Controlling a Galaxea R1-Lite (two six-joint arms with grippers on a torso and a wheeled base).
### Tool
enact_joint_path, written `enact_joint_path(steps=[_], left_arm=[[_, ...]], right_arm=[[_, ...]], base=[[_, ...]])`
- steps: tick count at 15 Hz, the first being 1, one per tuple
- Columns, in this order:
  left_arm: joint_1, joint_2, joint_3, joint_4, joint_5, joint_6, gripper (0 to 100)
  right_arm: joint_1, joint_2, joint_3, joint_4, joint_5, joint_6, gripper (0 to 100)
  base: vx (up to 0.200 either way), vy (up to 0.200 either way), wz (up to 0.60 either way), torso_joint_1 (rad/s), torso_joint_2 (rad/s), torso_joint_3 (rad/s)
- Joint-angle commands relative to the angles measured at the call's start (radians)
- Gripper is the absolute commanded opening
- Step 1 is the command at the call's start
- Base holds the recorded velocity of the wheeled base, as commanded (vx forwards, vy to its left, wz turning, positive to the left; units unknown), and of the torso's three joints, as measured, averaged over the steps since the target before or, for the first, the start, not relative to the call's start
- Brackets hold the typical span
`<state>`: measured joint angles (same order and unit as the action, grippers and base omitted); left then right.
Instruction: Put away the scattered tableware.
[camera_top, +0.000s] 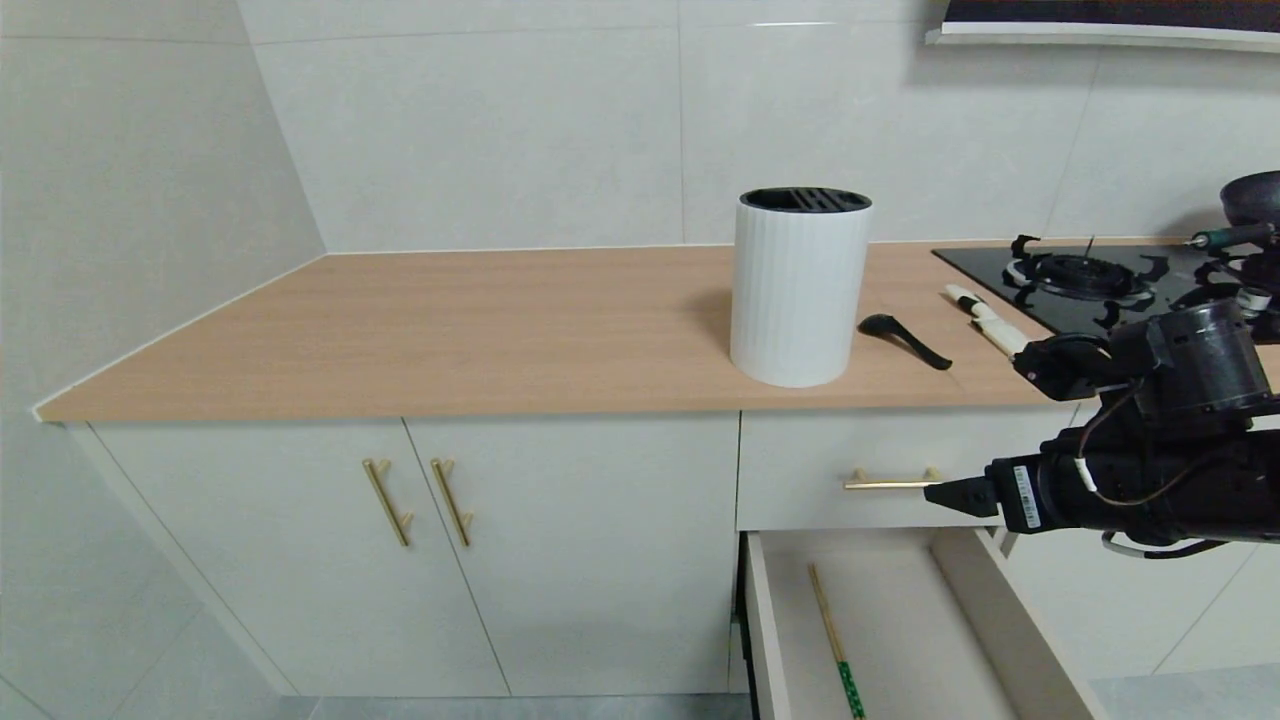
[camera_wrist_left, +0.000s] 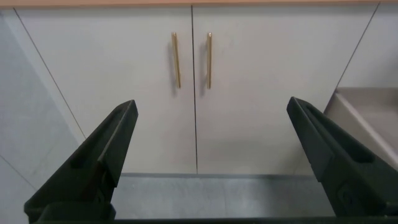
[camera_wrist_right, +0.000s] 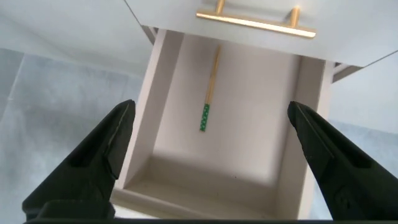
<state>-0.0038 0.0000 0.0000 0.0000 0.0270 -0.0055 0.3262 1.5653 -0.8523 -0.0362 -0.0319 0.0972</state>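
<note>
A black spoon (camera_top: 905, 341) and a white-handled knife (camera_top: 985, 320) lie on the wooden counter (camera_top: 450, 330), to the right of a tall white cylindrical holder (camera_top: 800, 290) with a slotted black top. Below them the lower drawer (camera_top: 975, 600) stands pulled out, with one wooden chopstick (camera_top: 835, 640) with a green end lying inside. My right gripper (camera_top: 975, 430) hangs open over the drawer's right side, in front of the closed upper drawer. From its wrist camera the right gripper (camera_wrist_right: 210, 109) frames the chopstick (camera_wrist_right: 208, 99), holding nothing. My left gripper (camera_wrist_left: 211, 104) is open and empty, facing the cabinet doors (camera_wrist_left: 261, 93).
A black gas hob (camera_top: 1085, 275) with a dark pan (camera_top: 1255, 195) occupies the counter's right end. The upper drawer has a gold handle (camera_top: 890, 482), and the double doors carry gold handles (camera_top: 420, 500). Tiled walls close the back and left.
</note>
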Motion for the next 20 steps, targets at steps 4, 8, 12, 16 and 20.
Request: enact_joint_path(steps=[4,8,12,16,20], left_arm=[[0.001,0.000,0.000,0.000,0.001,-0.001,100],[-0.001,0.000,0.000,0.000,0.001,-0.001,100],[0.001,0.000,0.000,0.000,0.001,-0.001,100],[0.001,0.000,0.000,0.000,0.001,-0.001,100],[-0.001,0.000,0.000,0.000,0.001,-0.001,100]], right_arm=[[0.004,0.009,0.001,-0.001,0.000,-0.001,100],[-0.042,0.081,-0.071,-0.097,0.006,-0.068,100],[-0.162,0.303,-0.329,-0.148,0.069,-0.149,100],[-0.219,0.461,-0.494,-0.151,0.165,-0.226,100],[-0.249,0.570,-0.545,-0.203,0.248,-0.244,100]], base=[[0.000,0.000,0.00,0.212,-0.49,-0.287],[0.000,0.000,0.00,0.087,-0.19,-0.104],[0.000,0.000,0.00,0.000,0.00,0.000],[0.000,0.000,0.00,0.000,0.00,0.000],[0.000,0.000,0.00,0.000,0.00,0.000]])
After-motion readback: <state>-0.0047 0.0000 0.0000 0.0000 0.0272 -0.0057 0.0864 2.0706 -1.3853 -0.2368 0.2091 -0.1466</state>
